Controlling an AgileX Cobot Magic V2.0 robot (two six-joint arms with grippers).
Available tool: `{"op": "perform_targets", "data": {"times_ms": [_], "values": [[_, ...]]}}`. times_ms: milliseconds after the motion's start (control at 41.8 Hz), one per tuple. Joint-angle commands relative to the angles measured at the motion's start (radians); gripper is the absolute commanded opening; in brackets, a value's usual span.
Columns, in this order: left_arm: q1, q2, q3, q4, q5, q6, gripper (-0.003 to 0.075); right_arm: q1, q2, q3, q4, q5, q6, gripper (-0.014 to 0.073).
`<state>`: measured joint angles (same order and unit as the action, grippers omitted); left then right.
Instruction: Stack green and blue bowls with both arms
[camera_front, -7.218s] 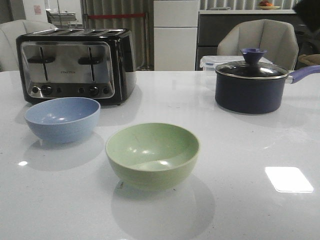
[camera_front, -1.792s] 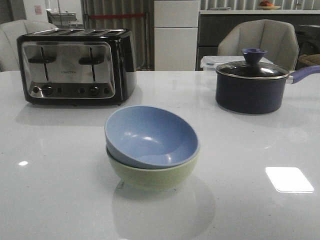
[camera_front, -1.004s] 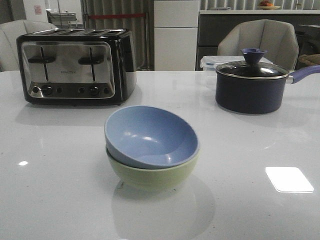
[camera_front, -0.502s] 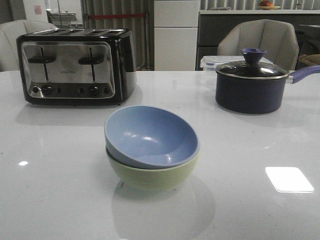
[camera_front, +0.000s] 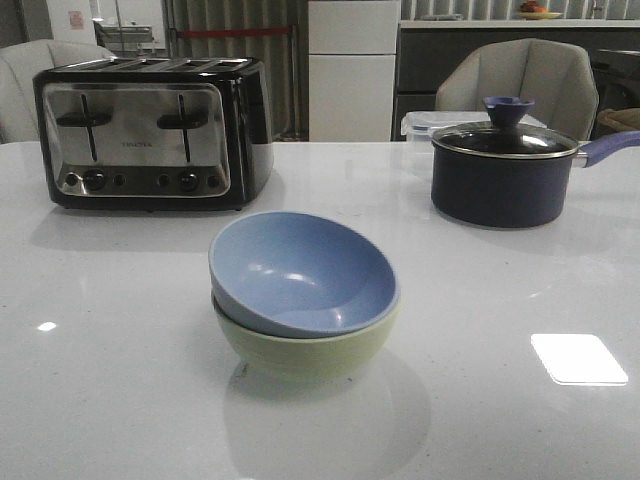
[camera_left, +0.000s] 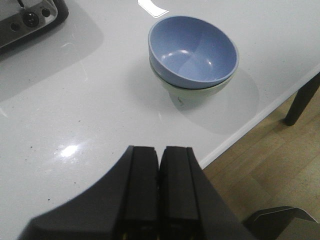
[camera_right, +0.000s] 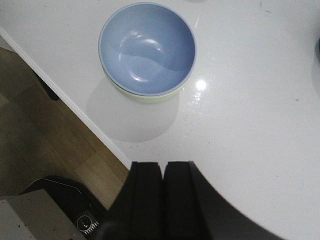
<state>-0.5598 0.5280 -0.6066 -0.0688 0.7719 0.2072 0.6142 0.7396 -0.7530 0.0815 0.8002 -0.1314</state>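
Observation:
The pale blue bowl (camera_front: 300, 270) sits tilted inside the pale green bowl (camera_front: 300, 350) near the middle of the white table (camera_front: 500, 290). The stack also shows in the left wrist view, blue bowl (camera_left: 192, 52) over green bowl (camera_left: 195, 95), and in the right wrist view, blue bowl (camera_right: 146, 47) over green bowl (camera_right: 150, 96). My left gripper (camera_left: 160, 157) is shut and empty, held well back from the bowls. My right gripper (camera_right: 162, 170) is shut and empty, also away from them. Neither gripper shows in the front view.
A black and chrome toaster (camera_front: 150, 135) stands at the back left. A dark navy lidded saucepan (camera_front: 505, 170) stands at the back right, a clear container (camera_front: 420, 125) behind it. The table's front edge (camera_left: 260, 120) runs close to the bowls, wooden floor beyond.
In the oldest frame the blue bowl sat apart by the toaster; since then it rests inside the green bowl. Nothing on the table has moved over the last second.

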Motion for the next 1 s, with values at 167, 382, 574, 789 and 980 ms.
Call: {"op": "perform_targets", "data": {"times_ms": [167,382,574,789,980], "values": [[0.303,-0.243,0.075,0.047,-0.201,-0.002,0.0094,-0.001,-0.005,-0.029,-0.007,-0.054,-0.011,0.0068],[0.506,-0.400,0.161,-0.022,-0.255,-0.004,0.0093,-0.001,-0.005,-0.029,-0.007,-0.054,-0.011,0.0068],[0.537,-0.471,0.286,0.010,-0.443,-0.110,0.0094,-0.001,-0.005,-0.029,-0.007,-0.053,-0.011,0.0068],[0.537,-0.544,0.466,0.028,-0.614,-0.171,0.0093,-0.001,-0.005,-0.029,-0.007,-0.053,-0.011,0.0068],[0.537,-0.554,0.592,0.042,-0.772,-0.223,0.0093,-0.001,-0.005,-0.029,-0.007,-0.050,-0.011,0.0068]]}}
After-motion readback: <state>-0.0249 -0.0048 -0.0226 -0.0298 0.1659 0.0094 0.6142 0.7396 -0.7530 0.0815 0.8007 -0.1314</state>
